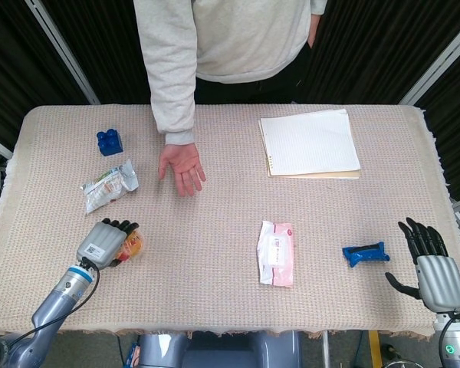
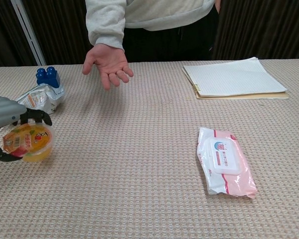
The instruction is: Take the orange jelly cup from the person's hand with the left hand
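The left hand [image 2: 10, 137] grasps the small clear plastic jelly cup with orange contents and a printed foil lid [image 2: 29, 143], fingers curled over the rim from above and thumb under the side, so the cup hangs tilted with its lid facing the chest camera. The cup sits low over the near-left part of the beige woven worktop [image 1: 215, 230]; whether it touches the cloth cannot be told. The person's bare hand [image 1: 181, 168] lies palm-up and empty, well apart from the cup, which indicates the transfer is complete. The right hand [image 1: 428, 264] rests released at the near-right edge, fingers spread, clear of the handover zone. A crinkled silver snack packet [image 1: 107, 185] and blue toy brick [image 1: 109, 142] lie beyond the left hand. A pink wet-wipe pack [image 2: 224, 160] lies mid-worktop.
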`<action>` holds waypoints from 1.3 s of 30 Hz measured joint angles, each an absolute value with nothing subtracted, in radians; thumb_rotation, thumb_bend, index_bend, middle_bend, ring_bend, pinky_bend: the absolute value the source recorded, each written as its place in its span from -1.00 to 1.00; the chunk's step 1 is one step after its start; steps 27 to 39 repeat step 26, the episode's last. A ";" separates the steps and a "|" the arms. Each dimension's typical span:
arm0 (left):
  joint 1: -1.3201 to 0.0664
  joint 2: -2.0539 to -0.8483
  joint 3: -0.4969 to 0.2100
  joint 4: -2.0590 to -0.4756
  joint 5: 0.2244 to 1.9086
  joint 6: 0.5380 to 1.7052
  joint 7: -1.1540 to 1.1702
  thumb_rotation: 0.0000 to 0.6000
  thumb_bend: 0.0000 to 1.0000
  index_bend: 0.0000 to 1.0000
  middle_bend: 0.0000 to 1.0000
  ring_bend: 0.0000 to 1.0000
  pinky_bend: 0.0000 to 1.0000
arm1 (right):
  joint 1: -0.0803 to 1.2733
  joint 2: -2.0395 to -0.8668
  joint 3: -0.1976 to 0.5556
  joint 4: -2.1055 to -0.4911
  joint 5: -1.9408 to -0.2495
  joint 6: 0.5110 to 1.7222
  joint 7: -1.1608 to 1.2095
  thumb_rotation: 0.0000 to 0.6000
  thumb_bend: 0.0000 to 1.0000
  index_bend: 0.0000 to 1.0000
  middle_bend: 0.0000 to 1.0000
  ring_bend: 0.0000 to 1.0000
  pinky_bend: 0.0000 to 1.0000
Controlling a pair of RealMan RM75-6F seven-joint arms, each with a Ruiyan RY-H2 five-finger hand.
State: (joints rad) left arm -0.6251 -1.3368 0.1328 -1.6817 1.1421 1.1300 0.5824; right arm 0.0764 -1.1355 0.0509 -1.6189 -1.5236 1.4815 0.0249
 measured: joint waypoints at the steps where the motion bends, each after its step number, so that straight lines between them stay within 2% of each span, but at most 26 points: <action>1: -0.624 -1.334 0.135 -1.684 1.134 1.121 0.590 1.00 -0.51 -0.71 -0.99 -0.99 -0.87 | 0.076 -1.135 0.051 -1.620 -1.524 1.482 0.024 1.00 -0.72 -0.90 -1.00 -1.00 -1.00; 4: -0.622 -1.320 0.140 -1.700 1.110 1.104 0.607 1.00 -0.53 -0.92 -1.00 -1.00 -0.94 | 0.077 -1.136 0.050 -1.619 -1.525 1.482 0.021 1.00 -0.72 -0.90 -1.00 -1.00 -1.00; 13: -0.582 -1.265 0.128 -1.777 1.127 1.171 0.596 1.00 -0.68 -1.00 -1.00 -1.00 -1.00 | 0.075 -1.139 0.053 -1.617 -1.525 1.489 0.017 1.00 -0.72 -0.90 -1.00 -1.00 -1.00; 19: -0.508 -1.218 0.130 -1.810 1.215 1.322 0.562 1.00 -0.71 -1.00 -1.00 -1.00 -1.00 | 0.077 -1.142 0.054 -1.613 -1.527 1.487 0.014 1.00 -0.72 -0.91 -1.00 -1.00 -1.00; 26: -0.335 -1.180 0.154 -1.777 1.346 1.573 0.457 1.00 -0.77 -1.00 -1.00 -1.00 -1.00 | 0.082 -1.153 0.057 -1.609 -1.530 1.488 -0.015 1.00 -0.72 -0.91 -1.00 -1.00 -1.00; 39: -0.335 -1.180 0.154 -1.777 1.346 1.573 0.457 1.00 -0.77 -1.00 -1.00 -1.00 -1.00 | 0.082 -1.153 0.057 -1.609 -1.530 1.488 -0.015 1.00 -0.72 -0.91 -1.00 -1.00 -1.00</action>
